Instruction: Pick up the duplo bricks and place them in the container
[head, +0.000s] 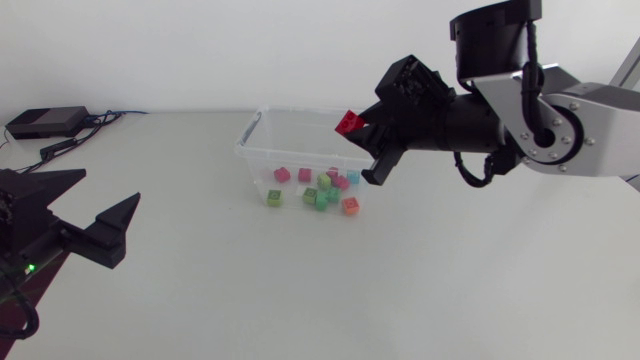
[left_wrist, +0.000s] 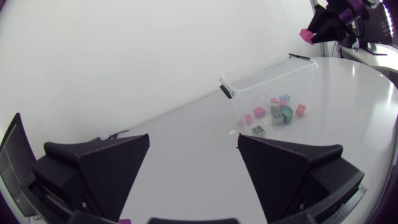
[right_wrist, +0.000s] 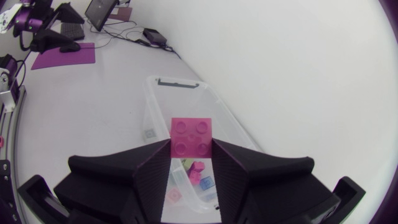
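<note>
**A:** Which step is in hand?

**B:** The carry, I'd judge. The right end effector (head: 362, 130) is clenched on a red duplo brick (head: 349, 122), held in the air over the clear container (head: 243, 150) at about its 2 o'clock rim.

**A:** And next?

**B:** Probably ease toward the middle, then release above the loose bricks (head: 322, 188) inside.

**A:** The brick itself?

**B:** Square, four studs showing, pinched on two opposite sides. The left end effector (head: 108, 188) sits spread and empty at the worktop's (head: 450, 280) 8 o'clock.

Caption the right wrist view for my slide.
Right pincer holds a red brick over the clear container.
</note>
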